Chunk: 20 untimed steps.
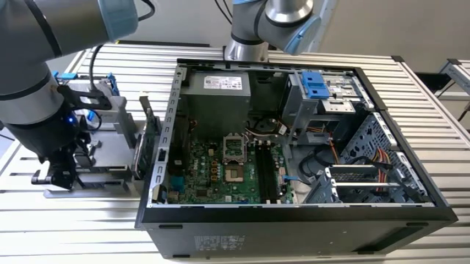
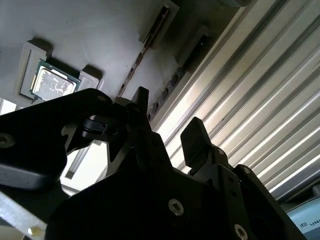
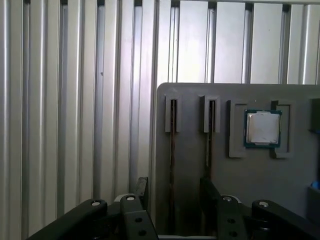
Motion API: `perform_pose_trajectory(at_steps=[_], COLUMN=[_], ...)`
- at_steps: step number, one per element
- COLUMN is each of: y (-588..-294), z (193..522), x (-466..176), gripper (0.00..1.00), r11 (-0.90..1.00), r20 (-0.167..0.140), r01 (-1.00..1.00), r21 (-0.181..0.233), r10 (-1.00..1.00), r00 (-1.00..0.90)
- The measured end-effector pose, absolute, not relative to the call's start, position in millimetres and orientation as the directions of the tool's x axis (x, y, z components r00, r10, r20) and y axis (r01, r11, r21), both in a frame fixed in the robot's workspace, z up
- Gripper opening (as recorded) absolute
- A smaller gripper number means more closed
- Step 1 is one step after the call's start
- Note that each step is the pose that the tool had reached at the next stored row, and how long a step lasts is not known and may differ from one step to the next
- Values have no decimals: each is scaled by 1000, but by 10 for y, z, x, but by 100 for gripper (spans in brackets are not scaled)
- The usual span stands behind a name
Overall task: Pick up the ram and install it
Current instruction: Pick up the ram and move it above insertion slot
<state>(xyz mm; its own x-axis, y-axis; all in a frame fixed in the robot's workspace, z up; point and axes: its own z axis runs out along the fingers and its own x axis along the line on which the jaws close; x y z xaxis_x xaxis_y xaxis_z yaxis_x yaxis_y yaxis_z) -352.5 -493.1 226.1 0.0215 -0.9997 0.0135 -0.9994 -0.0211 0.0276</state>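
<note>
The gripper (image 3: 175, 192) hovered low over the grey tray (image 3: 192, 160) on the counter (image 3: 50, 100), fingers (image 3: 142, 186) spread and empty, lined up with the ram (image 3: 172, 130) standing on edge in its slot. It was not yet grasped, and fitting it into the open computer case (image 1: 294, 231) was still left to do.

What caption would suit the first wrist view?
Open gripper aligned with the ram, on edge in a grey holder beside a processor chip.
</note>
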Motion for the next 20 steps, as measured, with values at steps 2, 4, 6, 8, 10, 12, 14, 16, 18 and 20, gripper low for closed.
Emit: perform_pose_trajectory(at_steps=[2,4,6,8,10,12,14,16,18,20], y=[-4931,-4930,-4927,-4925,-4921,-4914,-4902,-4892,-4888,-4887], z=[2233,2204,2177,2151,2124,2101,2082,2061,2037,2010], x=[-3525,-3525,-3525,-3525,-3525,-3526,-3525,-3525,-3524,-3525], gripper=[100,100,100,100,100,100,100,100,100,100], r11=[-21,-21,-21,-21,-21,-21,-21,-21,-21,-21], r20=[14,14,14,14,14,14,14,14,14,14], r01=[-999,-999,-999,-999,-999,-999,-999,-999,-999,-999], r21=[28,28,28,28,28,28,28,28,28,28], r10=[-1000,-1000,-1000,-1000,-1000,-1000,-1000,-1000,-1000,-1000], r00=[21,21,21,21,21,21,21,21,22,22])
